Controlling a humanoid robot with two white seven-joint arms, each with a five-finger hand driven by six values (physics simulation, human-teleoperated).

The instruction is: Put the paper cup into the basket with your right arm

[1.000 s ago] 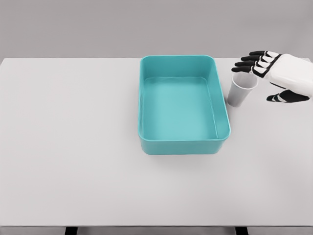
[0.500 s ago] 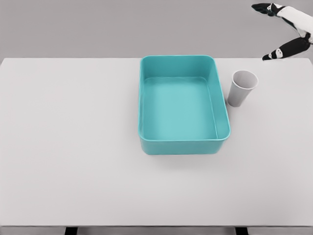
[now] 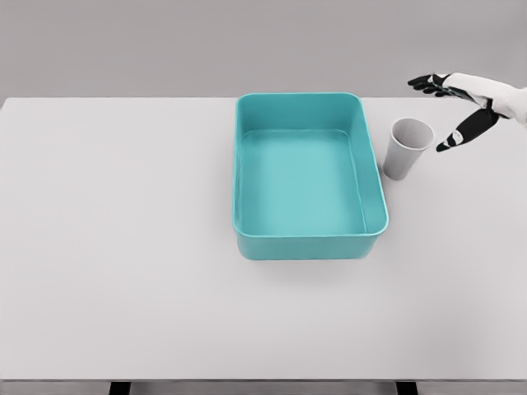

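Observation:
A white paper cup (image 3: 406,148) stands upright on the table just right of the teal basket (image 3: 375,216). The basket is a rectangular tub with nothing inside it. My right hand (image 3: 436,115) hovers to the right of the cup and a little above its rim, fingers spread and thumb (image 3: 458,137) pointing down toward the cup. The hand is open and apart from the cup. My left arm does not show.
The white table (image 3: 123,247) runs from edge to edge, with its front edge near the bottom of the picture. A grey wall stands behind it.
From beside the cup the right hand rose to the top right corner, then came back down and left to just right of the cup's rim. The cup has not moved.

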